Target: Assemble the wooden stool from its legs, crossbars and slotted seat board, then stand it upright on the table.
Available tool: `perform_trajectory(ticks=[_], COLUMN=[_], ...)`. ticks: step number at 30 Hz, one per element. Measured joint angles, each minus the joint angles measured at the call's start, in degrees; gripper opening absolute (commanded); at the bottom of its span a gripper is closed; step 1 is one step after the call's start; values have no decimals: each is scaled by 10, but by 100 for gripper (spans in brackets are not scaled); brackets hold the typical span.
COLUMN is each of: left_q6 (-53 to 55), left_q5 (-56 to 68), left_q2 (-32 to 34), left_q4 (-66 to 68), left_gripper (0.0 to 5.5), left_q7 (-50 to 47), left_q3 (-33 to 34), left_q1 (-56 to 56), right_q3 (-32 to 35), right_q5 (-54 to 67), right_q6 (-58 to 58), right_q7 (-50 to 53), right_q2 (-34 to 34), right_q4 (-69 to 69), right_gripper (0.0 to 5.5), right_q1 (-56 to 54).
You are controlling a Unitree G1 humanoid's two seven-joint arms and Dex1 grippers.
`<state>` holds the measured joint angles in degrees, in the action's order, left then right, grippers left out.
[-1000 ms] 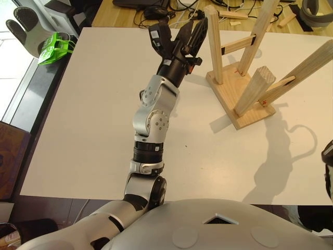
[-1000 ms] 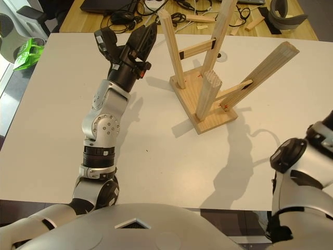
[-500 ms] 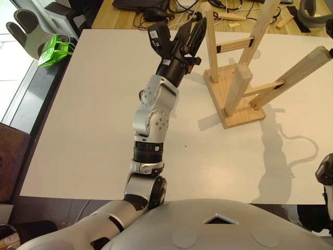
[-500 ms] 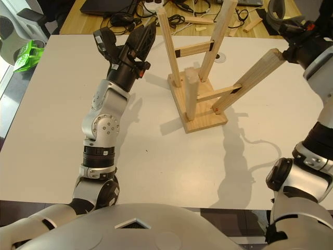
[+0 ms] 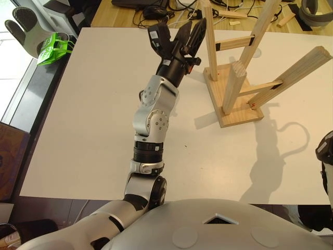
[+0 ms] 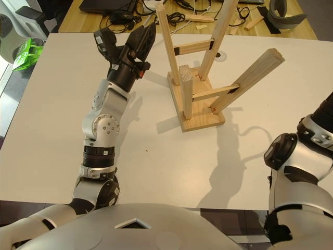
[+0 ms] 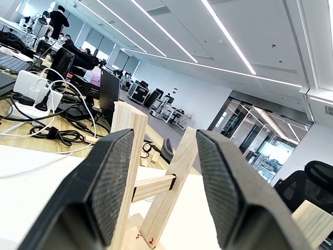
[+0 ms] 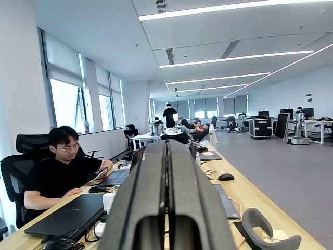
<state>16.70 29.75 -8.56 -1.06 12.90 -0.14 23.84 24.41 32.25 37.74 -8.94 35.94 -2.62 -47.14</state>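
The wooden stool sits upside down on the white table [image 5: 88,109], its seat board [image 5: 237,113] lowest and several legs pointing up. A crossbar [image 5: 231,44] joins the two far legs. One leg [image 5: 296,69] leans out to the right, tied to the near leg [image 5: 232,86] by a second crossbar [image 5: 261,87]. My left gripper [image 5: 182,32] stands open just left of the stool, nothing between its fingers. In the left wrist view, two legs and a crossbar [image 7: 153,187] show beyond the left gripper's [image 7: 164,140] gap. My right gripper [image 8: 167,148] is shut on nothing, and its arm [image 6: 296,156] is at the table's right front.
A green object [image 5: 54,47] lies off the table's far left corner. Behind the table stands a wooden desk with cables, a laptop and loose wood pieces [image 5: 232,14]. The table's left half and front are bare.
The stool has turned a little clockwise and slid slightly left. My right arm rose to the leaning leg's tip, then dropped back. The left arm has kept still.
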Motion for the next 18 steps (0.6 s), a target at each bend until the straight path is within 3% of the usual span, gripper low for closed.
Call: perform_trajectory(ticks=[2,7,18], left_q6=[0,0,1], left_q5=[0,0,0], left_q2=[0,0,0], left_q4=[0,0,-1], left_gripper=[223,223,223], left_q7=[1,2,3], left_q3=[0,0,0], left_q1=[0,0,0], right_q3=[-9,-34,-1], right_q5=[16,27,20], right_q6=[31,111,37], right_q7=[-16,-57,-51], right_q2=[-2,-4,-26], right_q4=[-25,-57,-35], right_gripper=[1,1,1], right_q1=[20,192,180])
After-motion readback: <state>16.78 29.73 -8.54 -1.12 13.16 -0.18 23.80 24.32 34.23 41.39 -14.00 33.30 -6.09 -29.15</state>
